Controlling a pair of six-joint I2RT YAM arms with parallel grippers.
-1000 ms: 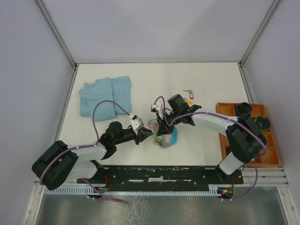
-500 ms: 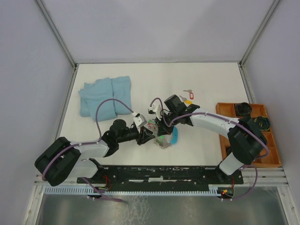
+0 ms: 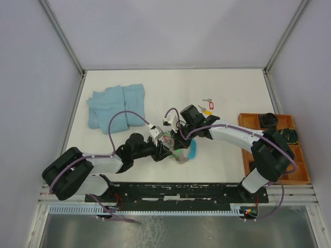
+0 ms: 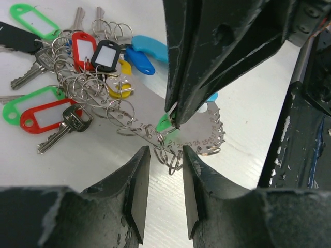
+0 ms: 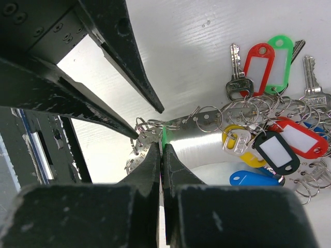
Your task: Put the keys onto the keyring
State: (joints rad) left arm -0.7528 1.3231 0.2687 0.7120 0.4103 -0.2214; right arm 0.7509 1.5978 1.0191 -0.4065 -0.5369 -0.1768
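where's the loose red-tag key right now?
Top view, right of centre: the red-tagged key lies beside a yellow-tagged one on the table, just beyond the right arm, left of the orange tray.

A cloth (image 3: 116,108) is lying at the desk's (image 3: 222,88) back left, and a tray (image 3: 301,174) is sitting at its right edge. Two keys are lying behind the right arm (image 3: 232,133). The heaped keys (image 4: 77,88) are lying centre-front beside the keyring (image 4: 199,135). There the left hand (image 4: 164,154) is meeting the right hand (image 5: 162,147), which is nipping a tagged key (image 4: 164,124).
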